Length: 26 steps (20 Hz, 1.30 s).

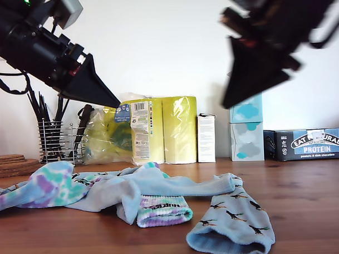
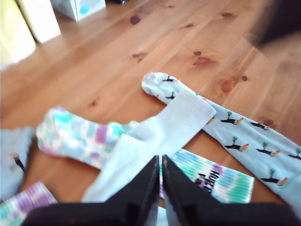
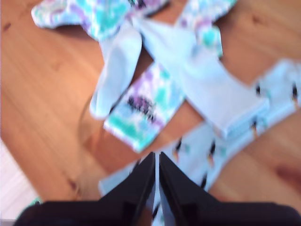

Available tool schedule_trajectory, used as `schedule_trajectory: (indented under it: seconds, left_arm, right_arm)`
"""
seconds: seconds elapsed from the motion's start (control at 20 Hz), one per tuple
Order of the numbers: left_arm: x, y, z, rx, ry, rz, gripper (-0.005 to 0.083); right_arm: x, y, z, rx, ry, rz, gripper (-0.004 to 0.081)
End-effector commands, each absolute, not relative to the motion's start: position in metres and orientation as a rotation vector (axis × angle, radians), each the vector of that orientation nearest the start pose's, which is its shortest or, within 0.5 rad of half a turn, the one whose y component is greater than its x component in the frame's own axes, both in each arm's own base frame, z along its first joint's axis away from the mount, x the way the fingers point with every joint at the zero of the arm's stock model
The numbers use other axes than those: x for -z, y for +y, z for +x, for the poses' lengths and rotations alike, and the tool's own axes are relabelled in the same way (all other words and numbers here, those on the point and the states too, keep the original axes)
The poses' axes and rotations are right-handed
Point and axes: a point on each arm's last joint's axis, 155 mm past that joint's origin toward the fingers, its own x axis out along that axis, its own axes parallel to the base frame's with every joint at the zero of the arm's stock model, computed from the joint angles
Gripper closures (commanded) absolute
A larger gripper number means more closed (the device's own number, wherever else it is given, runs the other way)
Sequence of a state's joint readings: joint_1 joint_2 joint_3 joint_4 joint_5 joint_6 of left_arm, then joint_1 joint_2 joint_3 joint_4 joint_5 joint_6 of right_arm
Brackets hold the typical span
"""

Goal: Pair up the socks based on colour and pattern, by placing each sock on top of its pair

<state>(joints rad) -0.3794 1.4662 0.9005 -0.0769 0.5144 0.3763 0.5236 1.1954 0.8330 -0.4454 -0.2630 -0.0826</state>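
A heap of socks lies on the wooden table [image 1: 305, 189]. A plain light blue sock [image 1: 160, 186] [image 2: 174, 122] [image 3: 211, 89] drapes over a tie-dye sock's lettered cuff [image 1: 161, 210] [image 2: 221, 181] [image 3: 146, 108] and over the toe of a bird-print sock [image 1: 234, 219] [image 2: 244, 136] [image 3: 202, 155]. Another tie-dye sock [image 1: 43, 184] [image 2: 75, 134] lies at the exterior view's left. My first gripper [image 1: 116, 104] [image 2: 160, 162] hangs shut and empty above the heap, at the exterior view's left. My second gripper [image 1: 227, 102] [image 3: 156, 157], blurred, hangs shut and empty above the bird-print sock.
Along the back wall stand a wire utensil rack [image 1: 56, 139], yellow wrapped packs [image 1: 158, 130], a white carton [image 1: 206, 138], stacked tissue boxes [image 1: 246, 127] and a dark protein-bar box [image 1: 306, 143]. Cork coasters [image 1: 12, 163] sit at the exterior view's left edge.
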Motion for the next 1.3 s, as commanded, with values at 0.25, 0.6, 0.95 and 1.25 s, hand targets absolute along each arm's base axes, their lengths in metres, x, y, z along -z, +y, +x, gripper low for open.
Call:
schedule_trajectory:
  seconds: [0.25,0.6,0.95,1.25]
  left_arm:
    - [-0.102,-0.258,0.377,1.048,0.732,0.315,0.0797]
    - [-0.057,-0.275,0.411,1.029,0.912,0.427,0.0435]
    - [-0.014,-0.27,0.419,0.986,0.954,0.586,0.0281]
    - [-0.006,-0.248,0.405,0.944,1.075,0.636,0.0797]
  right_arm:
    - [-0.206,0.17,0.168,-0.775,0.748,-0.061,0.0783]
    - [-0.232,0.141,0.126,-0.767,0.801,-0.065,0.0783]
    - [-0.229,0.135,0.134,-0.745,0.78,-0.155,0.0783]
    - [-0.224,0.133,0.141,-0.74,0.781,-0.231,0.0783]
